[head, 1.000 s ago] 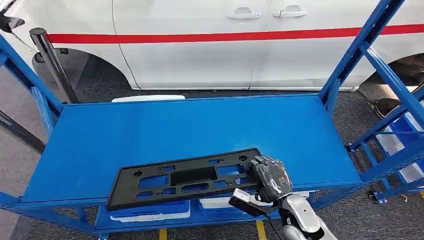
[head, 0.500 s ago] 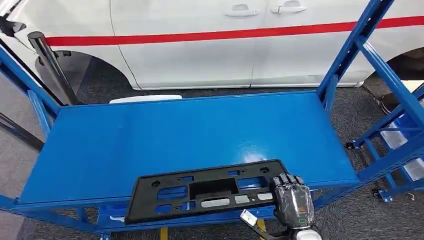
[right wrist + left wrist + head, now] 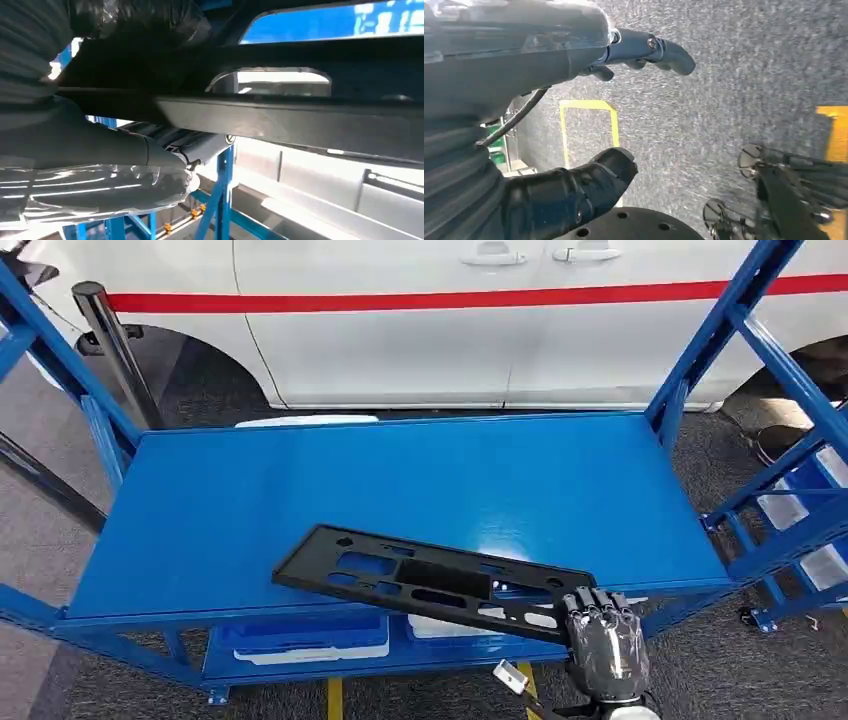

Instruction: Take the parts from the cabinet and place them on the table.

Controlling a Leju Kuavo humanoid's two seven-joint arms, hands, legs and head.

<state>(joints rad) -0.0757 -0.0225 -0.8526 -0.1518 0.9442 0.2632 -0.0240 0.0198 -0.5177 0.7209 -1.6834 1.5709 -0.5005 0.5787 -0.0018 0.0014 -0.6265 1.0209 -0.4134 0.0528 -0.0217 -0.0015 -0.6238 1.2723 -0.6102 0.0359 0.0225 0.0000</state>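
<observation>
Right hand gripped black part by near end, part reaching away over blue shelf. Left hand hung empty, fingers apart.

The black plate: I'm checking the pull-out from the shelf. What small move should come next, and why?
Probably draw the black plate a little further toward the robot. The right hand grips its near end beyond the blue shelf's front edge, but most of the plate is over the shelf.
</observation>
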